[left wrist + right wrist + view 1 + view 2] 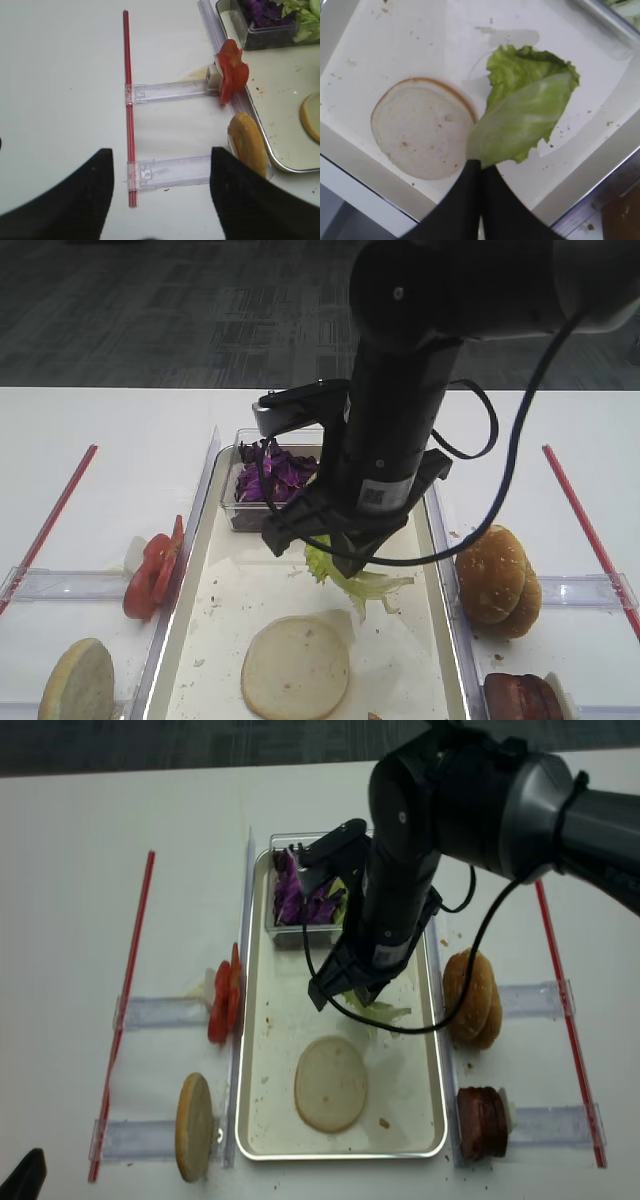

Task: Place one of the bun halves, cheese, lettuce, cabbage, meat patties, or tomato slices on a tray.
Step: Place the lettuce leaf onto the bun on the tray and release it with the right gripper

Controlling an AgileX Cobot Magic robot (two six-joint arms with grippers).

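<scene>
One right tool point(481, 167) pinches the lettuce point(525, 117) above the tray point(365, 150), beside a bun half point(422, 127).

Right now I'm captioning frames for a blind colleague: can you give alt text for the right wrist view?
The black right gripper, shut, pinches a light green wavy lettuce leaf above a silver-rimmed, cream-floored tray. A round, pale bun half lies cut face up on the tray beside the leaf, among scattered crumbs.
</scene>
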